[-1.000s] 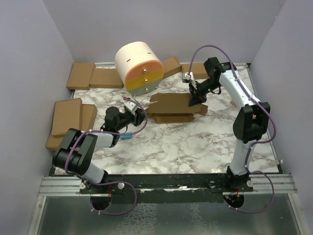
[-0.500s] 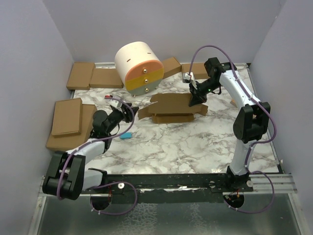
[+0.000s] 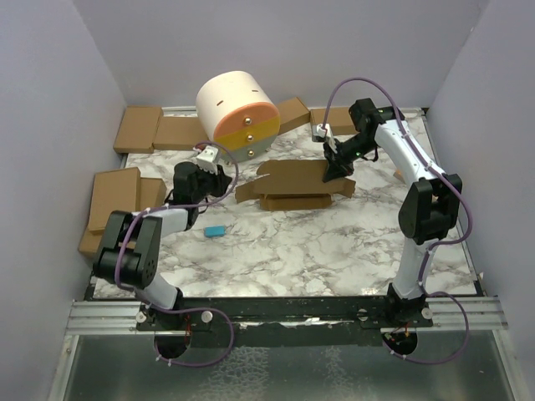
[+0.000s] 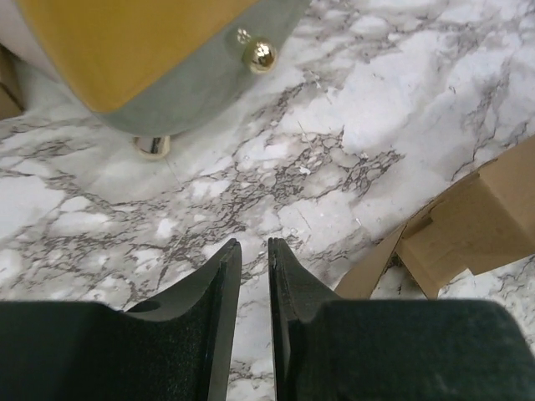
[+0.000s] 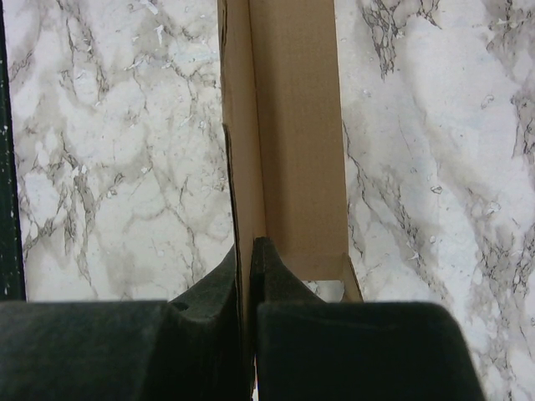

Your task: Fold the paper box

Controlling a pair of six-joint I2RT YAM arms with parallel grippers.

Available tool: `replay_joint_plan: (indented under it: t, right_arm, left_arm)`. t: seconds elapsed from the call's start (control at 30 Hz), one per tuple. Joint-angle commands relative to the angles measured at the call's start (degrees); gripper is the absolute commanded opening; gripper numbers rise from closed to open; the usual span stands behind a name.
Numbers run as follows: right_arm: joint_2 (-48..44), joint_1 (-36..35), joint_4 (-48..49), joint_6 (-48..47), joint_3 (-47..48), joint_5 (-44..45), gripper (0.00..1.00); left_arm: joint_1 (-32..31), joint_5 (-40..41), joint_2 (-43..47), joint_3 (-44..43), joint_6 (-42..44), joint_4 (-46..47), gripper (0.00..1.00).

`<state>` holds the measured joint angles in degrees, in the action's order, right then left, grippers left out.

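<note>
The paper box (image 3: 292,184) is brown cardboard, partly folded, lying in the middle of the far half of the marble table; one wall stands up. My right gripper (image 3: 334,170) is at the box's right end, shut on that upright wall (image 5: 238,150), with one finger on each side of it (image 5: 245,245). My left gripper (image 3: 222,181) hovers just left of the box, in front of the round cabinet. Its fingers (image 4: 254,244) stand a narrow gap apart with only marble between them. The box's left corner (image 4: 476,217) shows to its right, apart from the fingers.
A round white cabinet with orange, yellow and grey drawers (image 3: 236,113) stands behind the left gripper; its gold knob (image 4: 260,55) is close ahead. A small blue piece (image 3: 215,230) lies on the table. Flat cardboard boxes are stacked at the left (image 3: 117,200) and along the back (image 3: 159,129).
My left arm swung away to the left, then came back up beside the cabinet; its jaws widened, then narrowed. The right gripper and the box stayed put.
</note>
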<state>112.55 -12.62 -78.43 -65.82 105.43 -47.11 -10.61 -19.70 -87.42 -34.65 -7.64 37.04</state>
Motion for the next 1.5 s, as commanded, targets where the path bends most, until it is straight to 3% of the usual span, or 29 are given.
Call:
replay_joint_plan:
  t: [0.0, 0.17, 0.47, 1.03, 1.47]
  right_arm:
    - [-0.95, 0.49, -1.19, -0.52, -0.43, 0.54, 0.01]
    - [-0.99, 0.49, -1.27, -0.61, -0.46, 0.35, 0.01]
    - [-0.83, 0.49, -0.94, -0.54, -0.70, 0.00, 0.01]
    - [-1.51, 0.53, 0.33, 0.60, -1.83, -0.41, 0.01]
    - [-1.81, 0.58, 1.10, 1.21, -2.86, -1.31, 0.01]
  left_arm:
    - [0.15, -9.24, -5.61, -4.60, 3.80, 0.40, 0.22]
    - [-0.20, -19.89, -9.35, -6.25, 2.07, 2.37, 0.22]
    - [-2.21, -26.20, -13.53, -3.71, -0.50, 7.35, 0.25]
    - [-4.99, -24.08, -11.45, 1.40, 0.02, 11.74, 0.32]
    - [-6.54, -23.47, -11.88, 4.86, -6.48, 18.91, 0.36]
